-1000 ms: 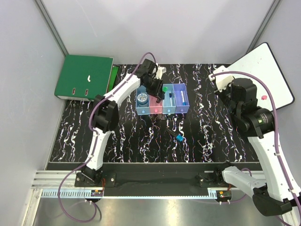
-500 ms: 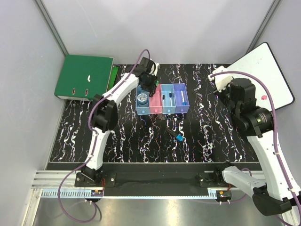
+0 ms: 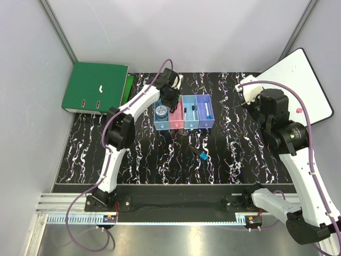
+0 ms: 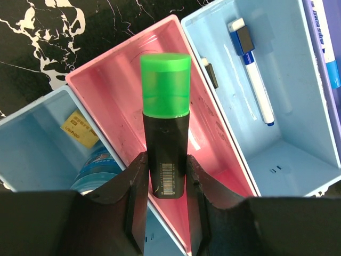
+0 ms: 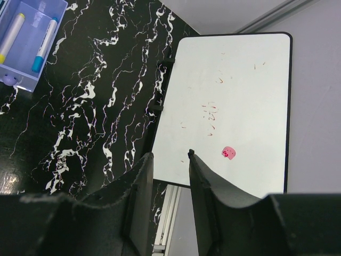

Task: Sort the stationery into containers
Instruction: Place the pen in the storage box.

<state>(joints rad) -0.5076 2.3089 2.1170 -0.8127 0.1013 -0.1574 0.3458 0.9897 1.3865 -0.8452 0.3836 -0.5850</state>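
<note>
My left gripper (image 4: 165, 176) is shut on a short black marker with a green cap (image 4: 165, 85) and holds it upright over the pink bin (image 4: 106, 90) of the four joined bins (image 3: 183, 127). The blue-rimmed tape roll (image 4: 96, 168) sits in the left light blue bin (image 4: 37, 144). A white pen with a blue cap (image 4: 256, 80) lies in the other light blue bin (image 4: 298, 133). Two pens (image 5: 42, 37) lie in the purple bin (image 5: 21, 74). A blue-capped black marker (image 3: 200, 154) lies on the table in front of the bins. My right gripper (image 5: 170, 160) is open and empty.
The green ring binder (image 3: 95, 87) lies at the back left. The white board with a black rim (image 3: 301, 80) leans at the back right, below my right gripper in the right wrist view (image 5: 234, 106). The table (image 3: 240, 154) is black with white veins.
My left gripper has carried the green-capped marker slightly left over the pink bin. The right arm has barely moved.
</note>
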